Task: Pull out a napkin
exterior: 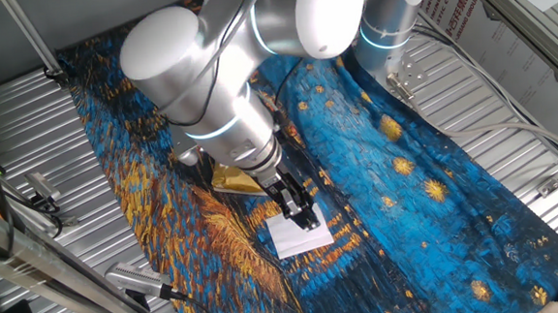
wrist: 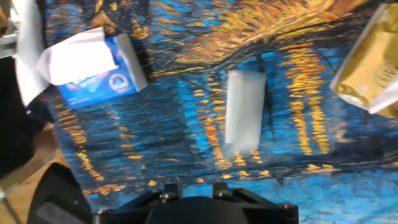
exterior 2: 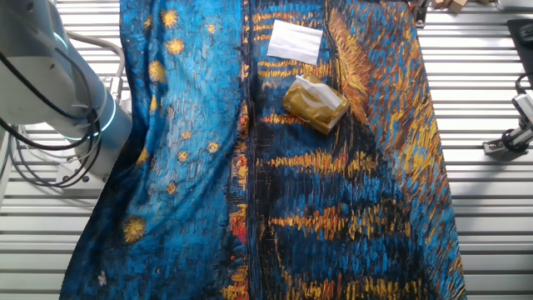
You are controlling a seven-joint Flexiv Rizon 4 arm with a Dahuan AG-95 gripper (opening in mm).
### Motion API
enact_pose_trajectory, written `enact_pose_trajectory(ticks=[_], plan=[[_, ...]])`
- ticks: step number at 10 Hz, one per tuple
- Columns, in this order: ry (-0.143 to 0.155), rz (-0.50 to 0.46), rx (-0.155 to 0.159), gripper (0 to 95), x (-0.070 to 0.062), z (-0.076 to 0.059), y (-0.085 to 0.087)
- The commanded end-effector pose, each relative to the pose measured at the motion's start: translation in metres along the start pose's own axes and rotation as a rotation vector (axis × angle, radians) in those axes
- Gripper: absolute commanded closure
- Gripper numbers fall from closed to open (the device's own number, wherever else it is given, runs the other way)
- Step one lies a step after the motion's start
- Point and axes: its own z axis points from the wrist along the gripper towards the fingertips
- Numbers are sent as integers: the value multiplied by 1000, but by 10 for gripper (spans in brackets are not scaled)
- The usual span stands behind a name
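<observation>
Gripper (exterior: 303,219) hangs well above the painted cloth (exterior: 406,168), its dark fingertips only lining up in the picture with the upper edge of the napkin (exterior: 299,238). From that fixed view I cannot tell whether the fingers are spread, pressed together, or pinching the paper. The hand view does settle it, as two dark fingertips show at the bottom edge there, spaced apart.

Reading left to right in that fixed view, the ribbed metal table (exterior: 25,123) comes first, then the cloth. Next is the gold packet (exterior: 234,182), partly tucked under the arm's wrist, and then the gripper with the napkin just below it. The napkin lies flat on the cloth, close to the packet but clear of it.

The other fixed view shows the napkin as a white sheet near the top edge of the cloth, with the packet just below and to its right.

In the hand view a blue tissue pack (wrist: 102,78) sits at the left with white paper poking out. A blurred pale strip (wrist: 244,115) stands in the middle, and I cannot tell what it is. The gold packet is at the right edge.

The napkin looks already drawn free, so the task seems near its end. The next move probably calls for moving the arm away and leaving the thin sheet where it lies.
</observation>
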Motion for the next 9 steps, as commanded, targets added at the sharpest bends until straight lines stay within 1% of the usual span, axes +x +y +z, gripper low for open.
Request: enact_pose_trajectory(ticks=[1, 3, 4, 5, 7, 8, 9], plan=[[18, -16, -62, 0, 0, 0, 0], [30, -35, -105, 0, 0, 0, 0], [60, -56, -177, 0, 0, 0, 0], [90, -88, -267, 0, 0, 0, 0], [129, -138, -390, 0, 0, 0, 0], [131, -139, -376, 0, 0, 0, 0], [100, -123, -248, 0, 0, 0, 0]])
